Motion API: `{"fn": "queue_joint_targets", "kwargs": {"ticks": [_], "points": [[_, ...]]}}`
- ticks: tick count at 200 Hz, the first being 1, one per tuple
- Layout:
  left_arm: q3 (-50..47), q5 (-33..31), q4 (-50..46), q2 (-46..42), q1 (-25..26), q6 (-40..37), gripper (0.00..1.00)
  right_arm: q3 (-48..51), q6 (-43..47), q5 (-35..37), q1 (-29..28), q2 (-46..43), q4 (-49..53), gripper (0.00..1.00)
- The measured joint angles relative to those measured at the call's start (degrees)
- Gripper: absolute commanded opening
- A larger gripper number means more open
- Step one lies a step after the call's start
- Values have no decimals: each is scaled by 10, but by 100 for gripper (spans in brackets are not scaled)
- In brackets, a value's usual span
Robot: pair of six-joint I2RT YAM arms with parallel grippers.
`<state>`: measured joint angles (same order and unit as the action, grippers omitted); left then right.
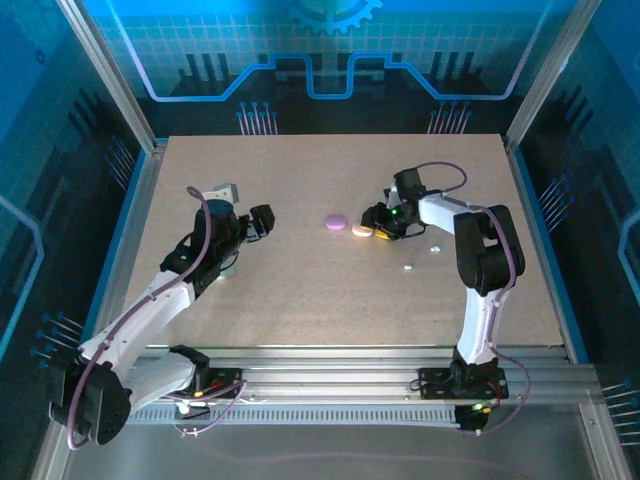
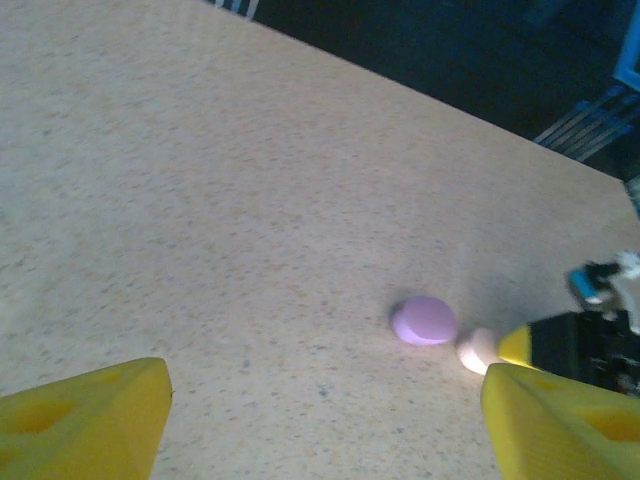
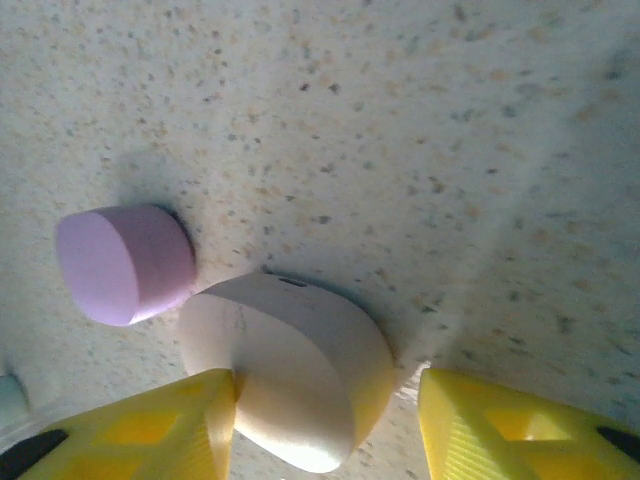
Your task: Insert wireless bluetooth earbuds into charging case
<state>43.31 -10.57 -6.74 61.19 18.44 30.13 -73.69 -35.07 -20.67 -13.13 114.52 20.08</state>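
Found two loose on the right half of the table (image 1: 300,300): far earbud (image 1: 435,249) and near earbud (image 1: 408,267). Lying apart from each other, on the near side of the right arm's wrist and well apart from both cases. Too small to read shape or facing.

Judged very light, hard-shelled, smooth and rounded. Likely to skid on the table or squirt out from between flat pads. Not judged fragile, but easily flicked away and lost. Recommend taking hold across the widest part of the body, low against the table, with a slow and gentle close.

Found cream case (image 3: 300,370) near the table's centre, just right of the purple case (image 3: 125,262) and close beside it; contact between them not confirmed. No open lid seen on either case, so opening judged necessary before any insertion.

Noted right gripper (image 3: 325,400) straddling the cream case with jaws parted. Seen with one yellow finger touching the case's side and the other standing just off it. Straddling rather than clamping; nothing firmly held.

Noted left gripper (image 2: 325,385) hovering over the left half of the table, pointing toward the purple case. Spread wide, with only bare table between the fingers; holding nothing.
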Motion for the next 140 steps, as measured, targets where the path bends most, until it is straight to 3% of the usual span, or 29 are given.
{"fn": "queue_joint_targets", "kwargs": {"ticks": [33,90,140], "points": [[-11,-4,-39,7,-40,44,85,1,28,30,0,-50,49,62],[-10,-43,-137,67,-88,101,91,40,51,38,-11,-245,83,64],[-10,-47,-169,119,-124,100,95,105,50,38,-20,-349,117,64]]}}
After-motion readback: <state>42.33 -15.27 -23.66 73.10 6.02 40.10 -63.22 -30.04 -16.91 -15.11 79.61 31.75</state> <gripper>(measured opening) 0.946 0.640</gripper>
